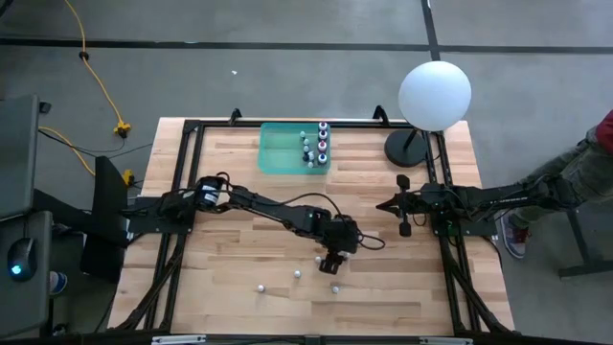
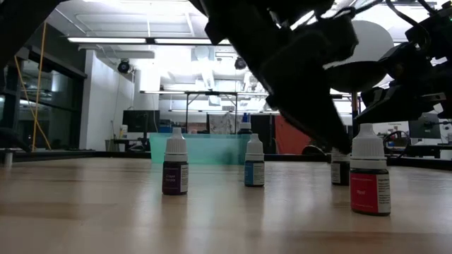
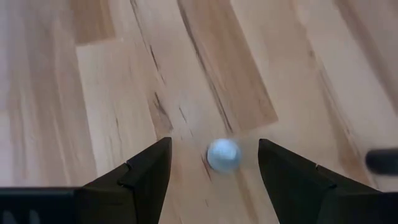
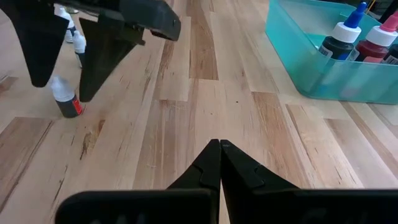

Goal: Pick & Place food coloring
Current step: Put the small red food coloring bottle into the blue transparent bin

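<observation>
Two spread fingers (image 3: 146, 180) straddling bottle (image 3: 223, 155)

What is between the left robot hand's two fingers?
In the left wrist view, the white cap of a food coloring bottle sits between the open left gripper fingers, standing on the wooden table.

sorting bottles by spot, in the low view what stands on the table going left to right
purple bottle → blue bottle → dark bottle, partly behind the left pincer's arm → red bottle
</observation>
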